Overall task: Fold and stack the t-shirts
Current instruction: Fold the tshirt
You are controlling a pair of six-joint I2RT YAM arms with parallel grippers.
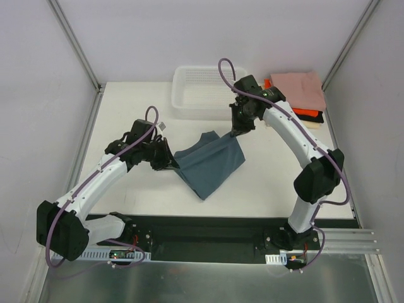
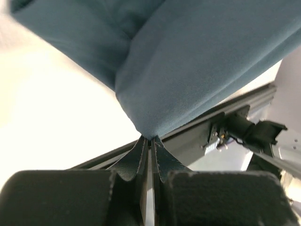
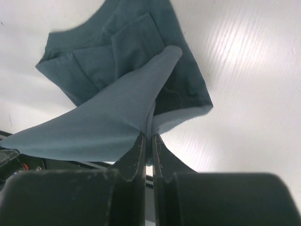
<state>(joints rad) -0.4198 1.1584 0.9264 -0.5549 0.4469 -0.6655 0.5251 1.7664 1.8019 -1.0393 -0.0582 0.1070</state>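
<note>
Blue-grey t-shirt (image 1: 211,165), corners pinched by left gripper (image 1: 173,165), right gripper (image 1: 235,134)

Blue-grey tee (image 1: 211,165) matt cloth; basket (image 1: 189,81) wht plastic mesh.

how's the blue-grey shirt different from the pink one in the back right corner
The blue-grey shirt is slate-coloured; the pink shirt is dusty pink. The blue-grey shirt is pinched by the left tool and right tool mid-table, loosely draped; the pink shirt lies flat and untouched. The blue-grey shirt sits alone; the pink shirt tops a stack. Both are soft cloth.
</note>
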